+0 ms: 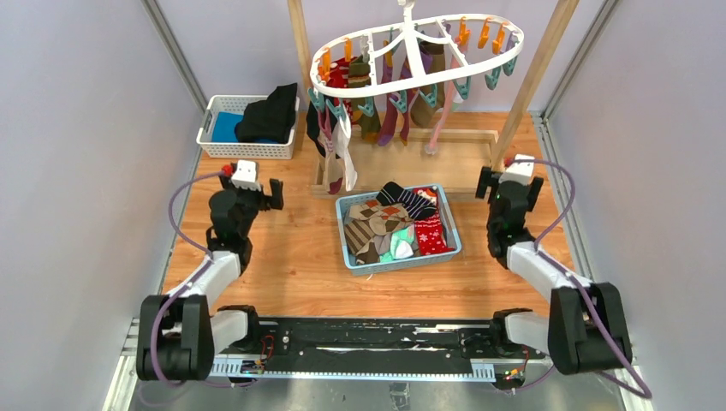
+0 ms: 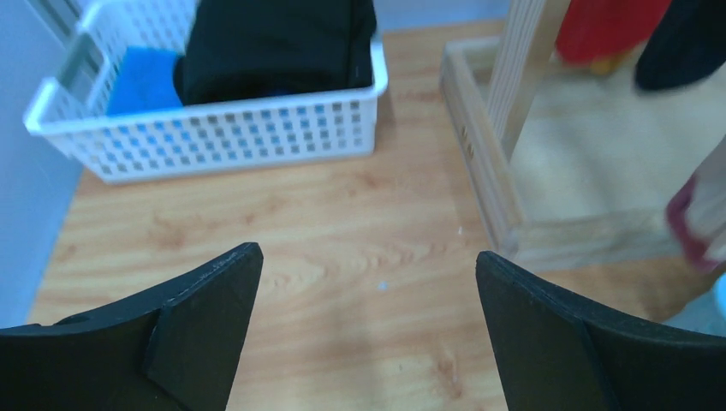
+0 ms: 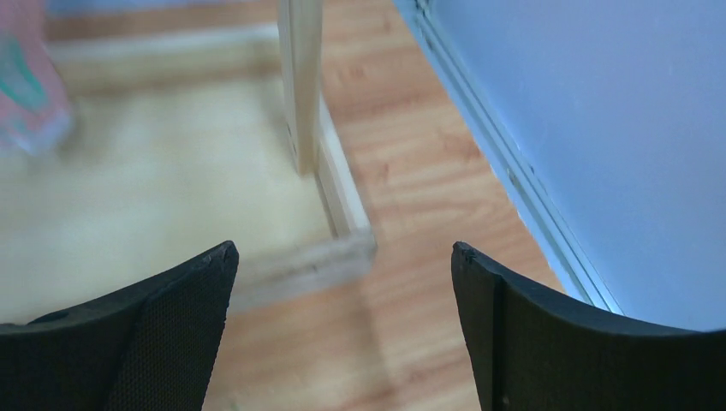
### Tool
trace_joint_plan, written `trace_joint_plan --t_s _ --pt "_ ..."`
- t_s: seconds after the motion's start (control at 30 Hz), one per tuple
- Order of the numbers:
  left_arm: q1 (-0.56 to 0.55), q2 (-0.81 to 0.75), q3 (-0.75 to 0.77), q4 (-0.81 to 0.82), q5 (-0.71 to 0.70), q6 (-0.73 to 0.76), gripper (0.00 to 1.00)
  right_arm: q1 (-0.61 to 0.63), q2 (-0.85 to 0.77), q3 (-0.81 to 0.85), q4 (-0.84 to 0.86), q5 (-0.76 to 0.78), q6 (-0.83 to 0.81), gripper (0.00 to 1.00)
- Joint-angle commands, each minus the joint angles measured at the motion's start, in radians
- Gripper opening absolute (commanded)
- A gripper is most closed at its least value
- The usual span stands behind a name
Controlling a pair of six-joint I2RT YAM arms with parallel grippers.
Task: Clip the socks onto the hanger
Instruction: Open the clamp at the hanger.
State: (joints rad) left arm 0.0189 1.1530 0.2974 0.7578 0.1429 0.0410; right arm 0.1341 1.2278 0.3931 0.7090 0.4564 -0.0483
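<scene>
The white oval hanger (image 1: pixel 516 50) hangs from the wooden frame at the back, with orange and teal clips on its rim. Several socks (image 1: pixel 389 110) dangle from it. More socks (image 1: pixel 394 224) of mixed patterns are piled in a blue basket (image 1: pixel 402 264) at the table's middle. My left gripper (image 1: pixel 251 184) is open left of the basket, and its wrist view (image 2: pixel 368 257) has only bare wood between the fingers. My right gripper (image 1: pixel 509 184) is open right of the basket, by the frame's corner (image 3: pixel 342 253). A pink sock's tip (image 3: pixel 30 94) hangs at that view's left.
A white basket (image 2: pixel 214 137) holding a black folded garment (image 2: pixel 274 43) and blue cloth stands at the back left. The wooden frame's base (image 2: pixel 488 171) and upright post (image 3: pixel 300 77) lie ahead of both grippers. The side wall and its rail (image 3: pixel 514 171) run close on the right.
</scene>
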Motion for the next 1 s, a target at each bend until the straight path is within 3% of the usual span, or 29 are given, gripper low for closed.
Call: trace_joint_plan --t_s 0.0,0.13,0.27,0.33,0.57,0.67,0.97 --pt "0.0 -0.087 0.185 -0.434 0.038 -0.016 1.0 0.012 -0.092 0.152 -0.332 -0.039 0.188 0.93" --pt "0.006 -0.078 0.363 -0.76 0.088 -0.032 1.0 -0.002 -0.089 0.267 -0.542 -0.079 0.486 0.93" --pt "0.007 -0.083 0.492 -0.965 0.092 -0.024 1.0 -0.006 -0.057 0.361 -0.64 -0.371 0.432 0.93" --pt "0.008 -0.094 0.525 -1.028 0.096 -0.027 1.0 0.032 -0.059 0.381 -0.662 -0.419 0.412 0.88" --pt "0.022 -0.104 0.584 -1.152 0.182 -0.035 1.0 0.287 0.003 0.443 -0.702 -0.431 0.272 0.74" --pt "0.021 -0.113 0.593 -1.184 0.192 -0.035 1.0 0.367 0.077 0.488 -0.705 -0.44 0.226 0.73" --pt "0.021 -0.142 0.626 -1.279 0.249 -0.014 1.0 0.465 0.295 0.611 -0.718 -0.506 0.179 0.71"
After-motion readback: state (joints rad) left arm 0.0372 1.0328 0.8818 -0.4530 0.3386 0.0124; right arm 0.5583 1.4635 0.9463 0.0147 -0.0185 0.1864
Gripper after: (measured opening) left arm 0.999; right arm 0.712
